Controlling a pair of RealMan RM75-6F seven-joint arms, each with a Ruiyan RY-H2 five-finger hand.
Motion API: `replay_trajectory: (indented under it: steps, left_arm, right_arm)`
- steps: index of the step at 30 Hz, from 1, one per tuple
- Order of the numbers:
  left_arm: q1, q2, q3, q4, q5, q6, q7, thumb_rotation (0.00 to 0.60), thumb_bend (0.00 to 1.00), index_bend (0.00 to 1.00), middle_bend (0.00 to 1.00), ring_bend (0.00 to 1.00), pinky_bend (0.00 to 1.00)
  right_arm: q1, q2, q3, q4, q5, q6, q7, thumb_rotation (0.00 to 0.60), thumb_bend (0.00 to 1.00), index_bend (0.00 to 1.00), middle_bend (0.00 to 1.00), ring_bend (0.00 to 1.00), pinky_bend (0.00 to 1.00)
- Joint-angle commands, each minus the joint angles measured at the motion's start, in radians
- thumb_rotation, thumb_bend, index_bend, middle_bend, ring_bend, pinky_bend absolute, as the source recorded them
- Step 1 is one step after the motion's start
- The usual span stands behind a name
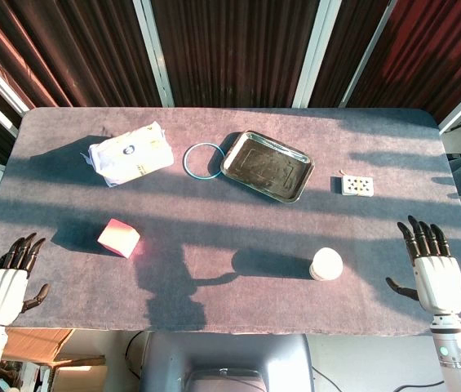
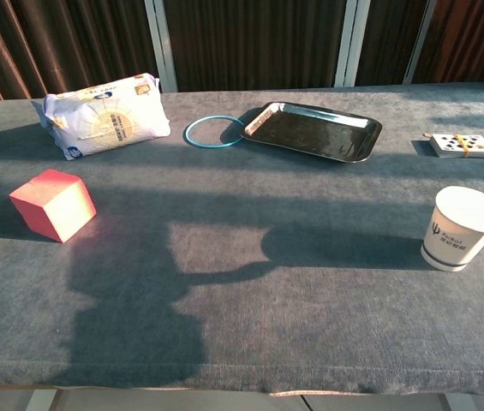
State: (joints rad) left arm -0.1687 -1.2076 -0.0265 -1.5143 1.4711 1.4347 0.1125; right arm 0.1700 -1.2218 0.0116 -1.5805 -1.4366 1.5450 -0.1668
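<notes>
Red cube (image 1: pixel 119 238) sits on the table (image 1: pixel 230 310), the nearest thing to the left robot hand (image 1: pixel 6 282), up and to its right. That robot hand hovers at the table's near left corner, fingers apart, holding nothing. Farther beyond it lies a white packet (image 1: pixel 130 153), then a blue ring (image 1: pixel 203 160) touching a metal tray (image 1: pixel 266 166). A paper cup (image 1: pixel 326 263) stands just left of the right robot hand (image 1: pixel 434 273), which is spread and empty. A deck of cards (image 1: pixel 356 185) lies beyond that hand.
</notes>
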Motion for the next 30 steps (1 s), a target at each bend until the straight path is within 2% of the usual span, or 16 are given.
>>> replay_trajectory:
  steps: [1, 6, 11, 13, 16, 23, 30]
  left_arm:
    - [-0.001, 0.005, 0.002, -0.003, 0.0, -0.009, -0.004, 0.6, 0.29, 0.0, 0.0, 0.0, 0.23]
    - [-0.003, 0.01, 0.005, -0.011, -0.001, -0.024, 0.0, 0.6, 0.29, 0.0, 0.0, 0.0, 0.23]
    - [-0.005, 0.013, 0.006, -0.016, -0.001, -0.034, -0.005, 0.6, 0.29, 0.0, 0.0, 0.0, 0.23]
    - [-0.005, 0.016, 0.008, -0.02, -0.001, -0.04, -0.006, 0.6, 0.29, 0.0, 0.0, 0.0, 0.23]
    - [-0.004, 0.021, 0.01, -0.026, 0.003, -0.04, -0.01, 0.6, 0.29, 0.0, 0.0, 0.0, 0.23]
    - [0.0, 0.026, 0.008, -0.032, -0.001, -0.041, -0.014, 0.6, 0.29, 0.0, 0.0, 0.0, 0.23]
    - [0.002, 0.029, 0.007, -0.034, 0.0, -0.04, -0.018, 0.6, 0.29, 0.0, 0.0, 0.0, 0.23]
  right_arm:
    - [0.002, 0.008, 0.003, -0.005, 0.001, -0.025, 0.006, 0.6, 0.11, 0.08, 0.09, 0.07, 0.13]
    - [0.028, 0.033, 0.0, -0.004, -0.026, -0.1, 0.113, 0.6, 0.11, 0.08, 0.09, 0.07, 0.13]
    - [0.092, 0.08, -0.033, 0.022, -0.083, -0.256, 0.362, 0.6, 0.11, 0.08, 0.09, 0.07, 0.13]
    - [0.114, 0.077, -0.043, 0.054, -0.099, -0.303, 0.421, 0.6, 0.11, 0.08, 0.09, 0.07, 0.13]
    - [0.134, 0.062, -0.049, 0.087, -0.105, -0.349, 0.45, 0.6, 0.11, 0.08, 0.09, 0.07, 0.13]
    - [0.169, -0.003, -0.036, 0.156, -0.074, -0.429, 0.426, 0.6, 0.11, 0.09, 0.09, 0.07, 0.13]
    - [0.207, -0.093, -0.006, 0.247, -0.06, -0.47, 0.465, 0.6, 0.11, 0.17, 0.16, 0.13, 0.18]
